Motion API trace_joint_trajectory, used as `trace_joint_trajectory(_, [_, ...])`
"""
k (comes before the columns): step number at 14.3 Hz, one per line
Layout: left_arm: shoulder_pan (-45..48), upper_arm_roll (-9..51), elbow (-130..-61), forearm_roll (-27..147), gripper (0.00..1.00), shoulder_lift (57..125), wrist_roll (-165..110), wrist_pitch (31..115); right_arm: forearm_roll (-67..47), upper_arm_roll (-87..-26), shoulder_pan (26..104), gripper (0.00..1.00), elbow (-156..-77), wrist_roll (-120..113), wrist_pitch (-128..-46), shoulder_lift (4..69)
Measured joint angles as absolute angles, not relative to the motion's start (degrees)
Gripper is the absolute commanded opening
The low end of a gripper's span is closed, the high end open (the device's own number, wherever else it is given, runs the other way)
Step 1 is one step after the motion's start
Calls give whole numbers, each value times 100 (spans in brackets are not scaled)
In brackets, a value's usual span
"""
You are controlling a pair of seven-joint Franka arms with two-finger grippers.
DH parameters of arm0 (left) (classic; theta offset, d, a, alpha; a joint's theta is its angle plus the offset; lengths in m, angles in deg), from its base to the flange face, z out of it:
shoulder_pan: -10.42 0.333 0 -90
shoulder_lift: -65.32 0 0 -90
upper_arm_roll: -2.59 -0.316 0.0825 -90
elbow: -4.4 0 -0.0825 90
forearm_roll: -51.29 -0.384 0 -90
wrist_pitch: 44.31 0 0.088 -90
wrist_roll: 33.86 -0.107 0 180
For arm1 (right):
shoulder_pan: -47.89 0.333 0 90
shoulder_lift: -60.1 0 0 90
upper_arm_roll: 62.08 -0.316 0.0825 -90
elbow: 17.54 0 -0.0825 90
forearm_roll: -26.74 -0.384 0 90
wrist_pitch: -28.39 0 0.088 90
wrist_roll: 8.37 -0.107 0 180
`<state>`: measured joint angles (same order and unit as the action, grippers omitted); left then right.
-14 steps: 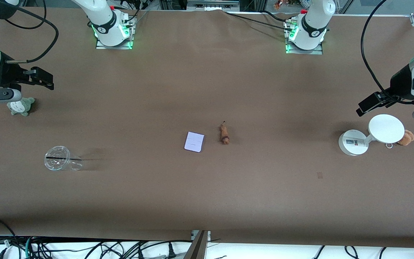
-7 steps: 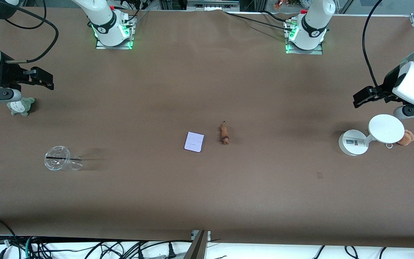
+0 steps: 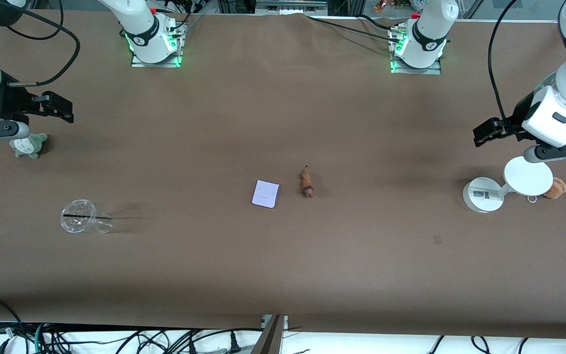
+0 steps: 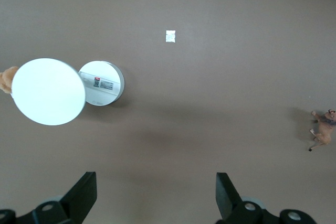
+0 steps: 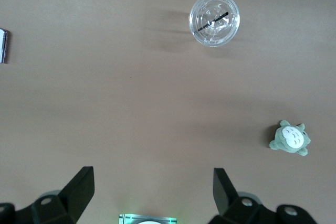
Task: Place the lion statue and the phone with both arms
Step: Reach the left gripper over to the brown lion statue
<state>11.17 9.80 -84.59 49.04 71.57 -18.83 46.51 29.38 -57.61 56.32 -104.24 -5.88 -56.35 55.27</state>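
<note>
Now, with both hands open and empty, bring your left hand point(image 3: 482, 135) over the tiny orange-brown lion statue point(image 3: 306, 183) mid-tabletop and your right hand point(image 3: 62, 110) over the flat pale lavender phone point(image 3: 266, 193) just beside it.

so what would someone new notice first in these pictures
Probably the pale phone and the tiny lion statue lying beside each other at mid-table, untouched. Then the two arms at the table's ends: the left end effector open above the white round-based stand, the right end effector open near a grey-green plush.
</note>
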Motion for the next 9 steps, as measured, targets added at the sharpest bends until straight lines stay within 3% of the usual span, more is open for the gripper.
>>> trace_joint_trajectory(9, [1081, 1715, -8855, 4904, 100, 7814, -767, 5802, 2938, -5757, 5630, 100, -10421, -591, -5635, 5526])
